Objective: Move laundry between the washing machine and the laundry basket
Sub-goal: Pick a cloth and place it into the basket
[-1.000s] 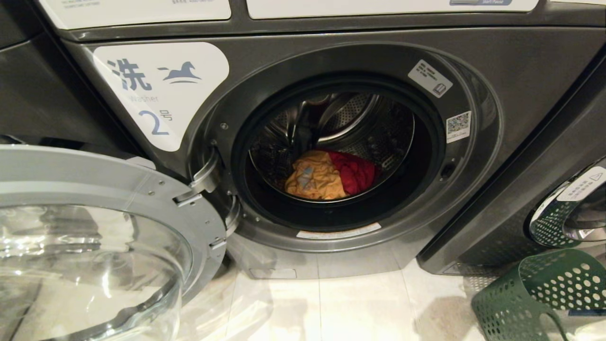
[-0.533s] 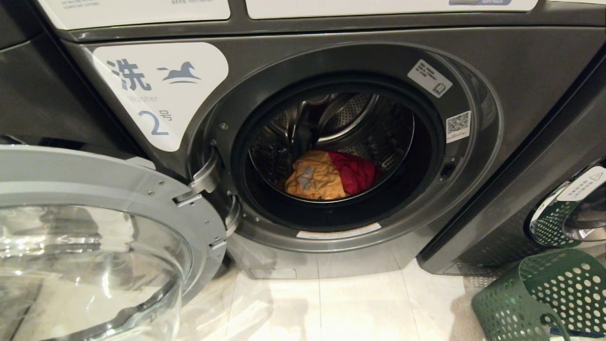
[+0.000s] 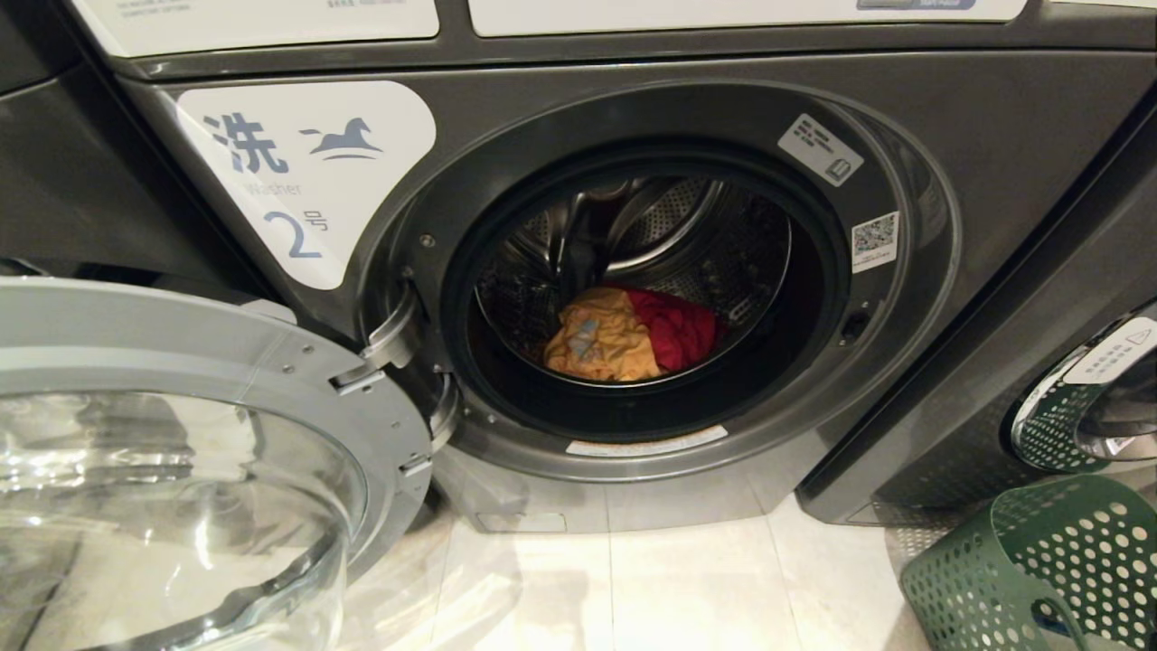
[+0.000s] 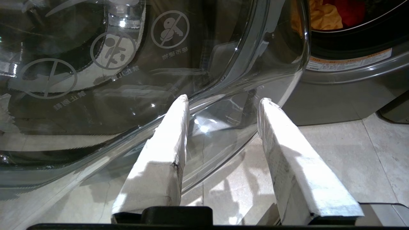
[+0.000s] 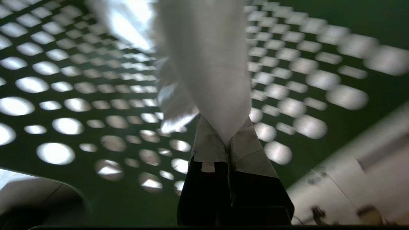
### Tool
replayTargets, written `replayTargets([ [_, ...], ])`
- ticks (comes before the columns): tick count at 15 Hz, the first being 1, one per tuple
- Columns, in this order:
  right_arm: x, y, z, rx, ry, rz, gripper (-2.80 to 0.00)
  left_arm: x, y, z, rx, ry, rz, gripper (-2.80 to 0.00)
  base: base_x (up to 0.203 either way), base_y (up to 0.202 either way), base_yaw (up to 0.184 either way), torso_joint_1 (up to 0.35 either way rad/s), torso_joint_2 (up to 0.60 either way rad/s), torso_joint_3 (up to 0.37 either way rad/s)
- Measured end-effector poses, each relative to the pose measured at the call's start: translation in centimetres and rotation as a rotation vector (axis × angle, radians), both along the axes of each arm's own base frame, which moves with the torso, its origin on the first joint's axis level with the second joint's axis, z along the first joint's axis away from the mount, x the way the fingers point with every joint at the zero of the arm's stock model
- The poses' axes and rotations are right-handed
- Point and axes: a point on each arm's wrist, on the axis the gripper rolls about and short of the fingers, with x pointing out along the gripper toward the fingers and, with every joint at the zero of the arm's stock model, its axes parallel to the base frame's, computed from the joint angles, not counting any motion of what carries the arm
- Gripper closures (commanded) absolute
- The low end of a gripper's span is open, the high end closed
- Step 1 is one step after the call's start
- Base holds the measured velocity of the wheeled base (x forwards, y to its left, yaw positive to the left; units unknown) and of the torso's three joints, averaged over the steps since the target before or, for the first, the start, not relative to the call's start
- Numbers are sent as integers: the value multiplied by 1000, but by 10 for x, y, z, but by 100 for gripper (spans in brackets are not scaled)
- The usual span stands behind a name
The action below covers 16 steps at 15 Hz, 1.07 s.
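Observation:
The washing machine (image 3: 633, 108) stands with its round door (image 3: 181, 362) swung open to the left. In the drum lie a yellow garment (image 3: 601, 344) and a red garment (image 3: 678, 330). The green perforated laundry basket (image 3: 1021, 561) sits on the floor at the lower right. In the right wrist view my right gripper (image 5: 225, 140) is shut on a white cloth (image 5: 207, 64), which hangs in front of the basket's holed wall (image 5: 64, 134). My left gripper (image 4: 223, 99) is parked low beside the door glass (image 4: 127, 80), open and empty. Neither gripper shows in the head view.
The open door juts out over the pale tiled floor (image 3: 678, 579) on the left. A second machine's door (image 3: 1085, 407) stands at the right, just behind the basket. Bare floor lies between the door and the basket.
Through the basket's holes in the head view, a blue strip has slid down out of the picture. The washer, its door and the clothes in the drum have not moved.

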Motion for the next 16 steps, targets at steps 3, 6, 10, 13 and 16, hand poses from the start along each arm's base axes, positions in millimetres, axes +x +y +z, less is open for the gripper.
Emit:
replayTargets([
  [3, 20, 23, -24, 121, -54, 121, 0, 0, 0, 0, 0, 0, 0, 0, 0, 0, 0, 0, 0, 0],
  [6, 29, 40, -33, 170, -66, 236, 0, 0, 0, 0, 0, 0, 0, 0, 0, 0, 0, 0, 0, 0],
  [10, 32, 62, -38, 222, -56, 300, 0, 0, 0, 0, 0, 0, 0, 0, 0, 0, 0, 0, 0, 0],
  [13, 27, 81, -33, 272, -68, 350, 0, 0, 0, 0, 0, 0, 0, 0, 0, 0, 0, 0, 0, 0],
  [16, 21, 100, -24, 301, -91, 462, 0, 0, 0, 0, 0, 0, 0, 0, 0, 0, 0, 0, 0, 0],
])
